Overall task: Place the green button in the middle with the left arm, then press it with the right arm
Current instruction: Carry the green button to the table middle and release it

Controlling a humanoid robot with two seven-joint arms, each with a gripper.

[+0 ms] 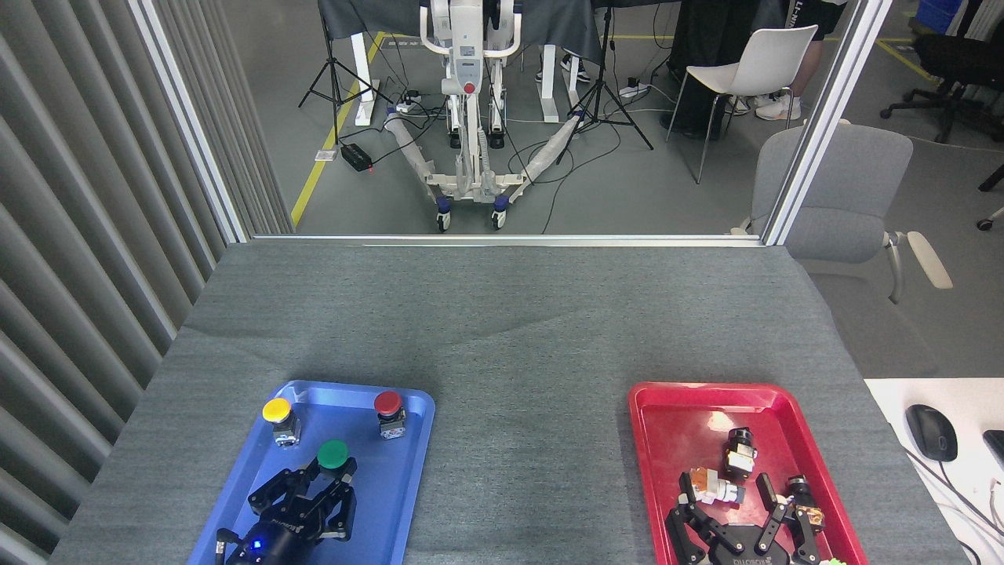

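The green button [332, 453] is above the near part of the blue tray [408, 471]. Its base sits between the fingers of my left gripper [329, 472], which is shut on it. A small blue light glows on that gripper's body. The middle [529, 447] is bare grey cloth between the two trays. Low over the near end of the red tray [674, 408], my right gripper [725, 490] stands open, its fingers on either side of a small white and orange part [715, 486].
A yellow button [277, 410] and a red button [387, 404] stand at the far end of the blue tray. Dark small parts [739, 451] lie in the red tray. A computer mouse [931, 432] sits on a white desk to the right.
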